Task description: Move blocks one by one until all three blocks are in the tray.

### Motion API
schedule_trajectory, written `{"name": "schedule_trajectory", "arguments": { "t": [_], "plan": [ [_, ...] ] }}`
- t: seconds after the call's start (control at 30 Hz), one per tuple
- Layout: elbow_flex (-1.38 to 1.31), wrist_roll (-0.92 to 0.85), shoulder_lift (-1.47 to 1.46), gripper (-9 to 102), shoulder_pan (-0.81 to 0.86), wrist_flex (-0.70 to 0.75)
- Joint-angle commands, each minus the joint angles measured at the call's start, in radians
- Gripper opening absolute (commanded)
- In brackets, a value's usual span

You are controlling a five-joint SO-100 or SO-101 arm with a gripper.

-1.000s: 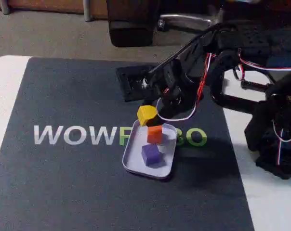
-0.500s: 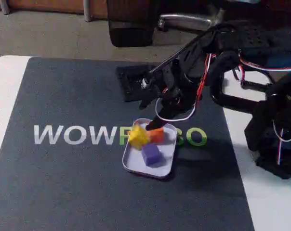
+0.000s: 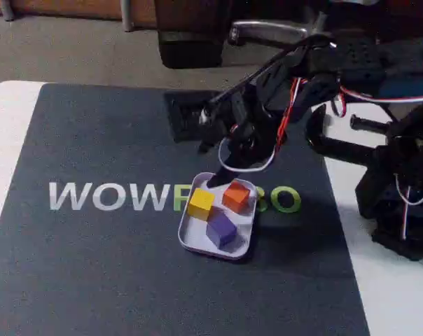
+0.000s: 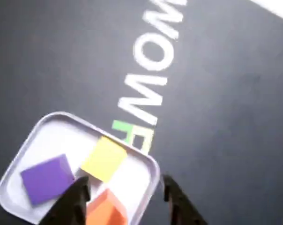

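The pale tray (image 3: 244, 241) (image 4: 38, 129) lies on the dark mat. Inside it rest the yellow block (image 3: 200, 203) (image 4: 104, 158), the orange block (image 3: 236, 196) (image 4: 106, 210) and the purple block (image 3: 221, 229) (image 4: 47, 178). My gripper (image 3: 218, 166) (image 4: 125, 185) hangs open just above the tray's far rim, holding nothing. In the wrist view its dark fingertips (image 4: 78, 190) straddle the orange block's corner and the tray rim from above.
White "WOW" lettering (image 3: 110, 197) is printed on the mat left of the tray. A black square plate (image 3: 187, 115) is mounted on the gripper. The arm's base and wiring (image 3: 400, 189) fill the right side. Chair legs stand on the floor beyond.
The yellow block left my jaws and now sits flat in the tray beside the orange one. My gripper has barely moved.
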Motion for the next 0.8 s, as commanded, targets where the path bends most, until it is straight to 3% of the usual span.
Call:
{"name": "schedule_trajectory", "arguments": {
  "t": [0.0,0.2,0.47,0.77],
  "plan": [
    [0.0,-0.003,0.06,17,0.031,-0.002],
    [0.106,-0.017,0.278,7,0.035,0.002],
    [0.124,0.193,0.476,-8,-0.041,0.041],
    [0.175,0.399,0.742,-8,-0.11,0.229]
  ]
}}
